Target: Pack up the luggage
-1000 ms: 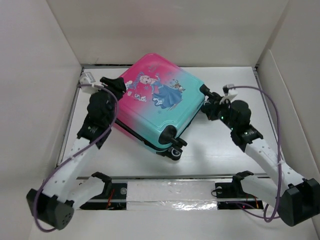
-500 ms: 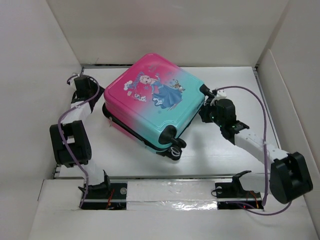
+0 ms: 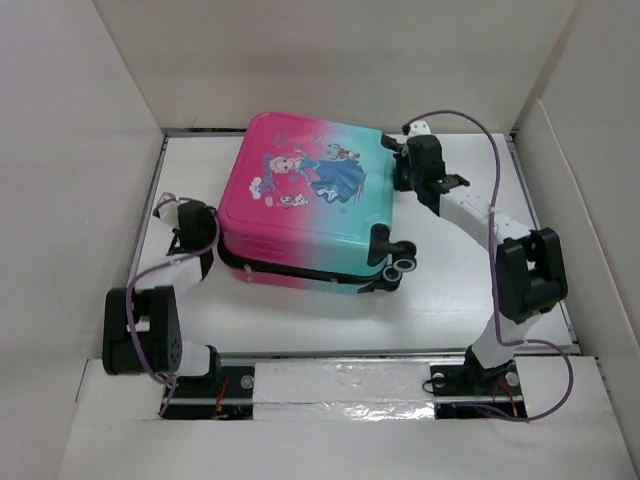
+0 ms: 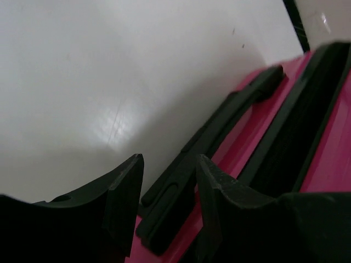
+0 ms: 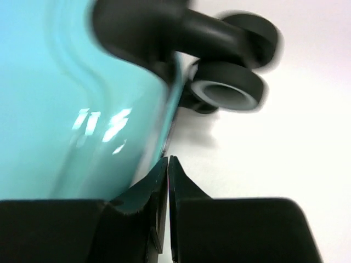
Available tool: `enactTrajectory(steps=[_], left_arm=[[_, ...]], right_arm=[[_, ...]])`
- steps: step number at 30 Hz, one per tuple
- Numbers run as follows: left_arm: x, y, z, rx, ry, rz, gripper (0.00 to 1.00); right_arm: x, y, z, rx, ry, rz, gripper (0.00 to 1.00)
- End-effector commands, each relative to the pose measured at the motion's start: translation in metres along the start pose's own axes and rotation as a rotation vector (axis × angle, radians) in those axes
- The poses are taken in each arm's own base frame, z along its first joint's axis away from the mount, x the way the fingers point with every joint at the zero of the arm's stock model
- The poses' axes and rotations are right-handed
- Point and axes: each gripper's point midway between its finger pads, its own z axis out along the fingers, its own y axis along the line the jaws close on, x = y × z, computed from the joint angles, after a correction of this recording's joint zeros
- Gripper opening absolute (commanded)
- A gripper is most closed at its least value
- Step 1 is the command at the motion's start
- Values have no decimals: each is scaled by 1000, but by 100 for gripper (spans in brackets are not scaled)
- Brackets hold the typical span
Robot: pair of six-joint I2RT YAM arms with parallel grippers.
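Note:
The luggage (image 3: 310,200) lies flat and closed in the middle of the table, pink end to the left and teal end to the right. Its cartoon print faces up and its wheels (image 3: 395,268) are at the near right corner. My left gripper (image 3: 210,230) is at the pink left side. In the left wrist view it (image 4: 169,181) stands open, with the end of the black handle (image 4: 219,129) between its fingers. My right gripper (image 3: 398,168) is at the far right teal corner. In the right wrist view it (image 5: 168,160) is shut on nothing, tips beside the teal shell (image 5: 66,109), below a wheel (image 5: 227,87).
White walls (image 3: 80,150) enclose the table on the left, back and right. A shiny taped strip (image 3: 340,385) runs along the near edge between the two arm bases. Bare white table (image 3: 300,315) shows in front of the suitcase.
The suitcase has turned and shifted toward the back, now lying squarer to the table. My left arm has folded low at its pink side. My right arm has swung to its far right corner.

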Motion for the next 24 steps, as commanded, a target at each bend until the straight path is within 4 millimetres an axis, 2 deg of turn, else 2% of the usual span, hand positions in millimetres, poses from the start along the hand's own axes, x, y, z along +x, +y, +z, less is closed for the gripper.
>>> enactTrajectory(steps=[1, 2, 3, 4, 5, 6, 7, 8, 9, 10, 11, 12, 13, 14, 16, 17, 19, 22, 24], left_arm=[[85, -43, -55, 219, 199, 111, 41], [84, -49, -68, 261, 186, 111, 41], [97, -35, -75, 254, 205, 123, 41], [107, -37, -85, 281, 223, 137, 41], [106, -40, -97, 317, 211, 137, 41], [116, -28, -102, 307, 227, 151, 41], [127, -27, -112, 329, 253, 172, 41], [126, -31, -123, 365, 244, 166, 41], [136, -20, -127, 360, 257, 179, 41], [137, -23, -136, 397, 257, 175, 41], [150, -24, -147, 422, 293, 183, 41], [160, -15, -150, 420, 307, 188, 40], [166, -20, -157, 462, 320, 184, 40], [182, -21, -170, 489, 366, 197, 40], [190, -20, -173, 487, 359, 215, 40], [195, -19, -174, 478, 362, 228, 40], [196, -32, -179, 498, 348, 229, 40], [191, -47, -180, 524, 322, 230, 41], [188, -57, -184, 554, 317, 231, 41]], right_arm=[[-70, 101, -9, -324, -132, -76, 10], [-72, 105, -6, -343, -123, -79, 10], [-84, 111, -8, -363, -138, -80, 10], [-80, 115, -1, -382, -122, -80, 11], [-82, 117, 1, -388, -120, -80, 11], [-83, 120, 3, -396, -111, -81, 12], [-88, 126, 7, -419, -112, -83, 12], [-91, 130, 8, -434, -109, -83, 14], [-89, 133, 10, -449, -87, -84, 14], [-96, 141, 14, -480, -88, -86, 15], [-96, 148, 14, -497, -84, -92, 16], [-97, 150, 16, -504, -68, -91, 17], [-99, 154, 17, -521, -64, -92, 17], [-112, 165, 18, -544, -86, -98, 17], [-116, 169, 19, -554, -68, -99, 18], [-133, 178, 11, -570, -106, -104, 20], [-141, 179, 9, -568, -120, -104, 26], [-168, 180, -10, -593, -173, -104, 48], [-184, 164, -20, -588, -202, -94, 60]])
